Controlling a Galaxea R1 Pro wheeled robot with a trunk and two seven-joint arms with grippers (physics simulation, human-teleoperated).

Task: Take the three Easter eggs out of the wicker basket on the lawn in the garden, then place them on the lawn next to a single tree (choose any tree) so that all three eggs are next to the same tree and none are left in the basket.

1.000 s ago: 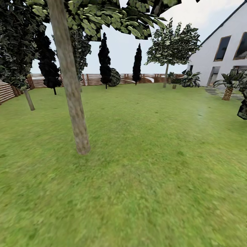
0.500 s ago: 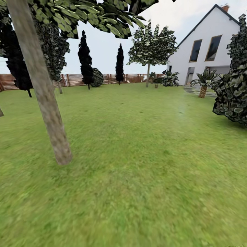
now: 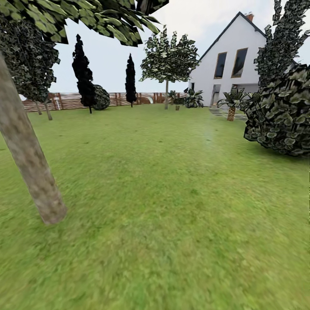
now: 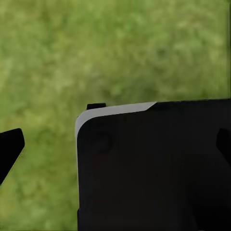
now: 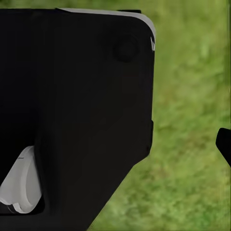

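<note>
Lawn (image 3: 172,193) wide open between tree (image 3: 32,172) and dark shrub (image 3: 280,116).

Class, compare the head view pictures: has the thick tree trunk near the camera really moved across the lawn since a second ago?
No. The trunk slid left in the picture, but so did the house and fence: the camera turned right.

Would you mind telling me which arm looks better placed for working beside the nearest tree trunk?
Left, tentatively: in the head view the tree stands on the robot's left side of the lawn. The wrist views show dark robot bodywork over grass, so nothing else favours either arm.
</note>
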